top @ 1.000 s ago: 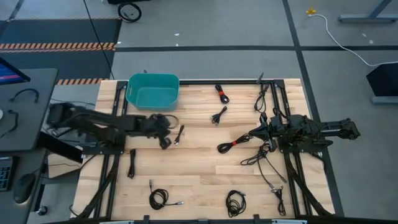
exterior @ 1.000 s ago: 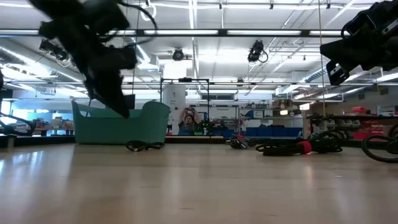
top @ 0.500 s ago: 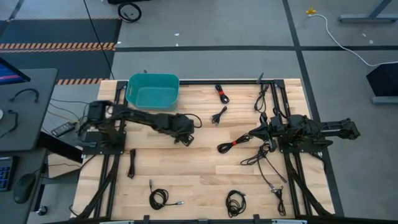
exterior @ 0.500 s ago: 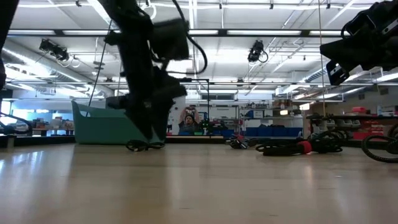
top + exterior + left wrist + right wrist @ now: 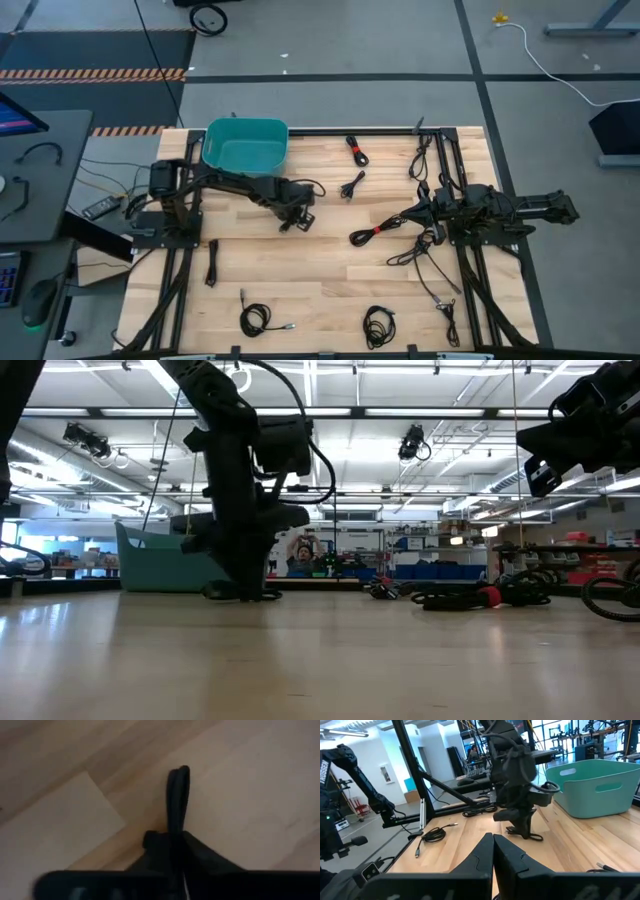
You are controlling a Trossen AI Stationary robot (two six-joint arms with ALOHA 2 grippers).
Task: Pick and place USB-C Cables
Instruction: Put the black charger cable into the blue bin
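Just in front of the teal bin [image 5: 246, 146], the left claw [image 5: 296, 220] is down on the desk [image 5: 320, 270], its fingers pinched around 1 small USB-C cable [image 5: 178, 805] lying there; the loop pokes out beyond the fingertips. To do this well, lift straight up, clear the bin wall, then release over the middle. The right claw [image 5: 418, 217] waits, fingers together, above the cables on its side.

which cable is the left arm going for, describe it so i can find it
Start at the teal bin at the table's far left corner. Just in front of it, the left gripper is down on a thin black cable lying on the wood. Unlike the cable near the right arm, it shows no red tie.
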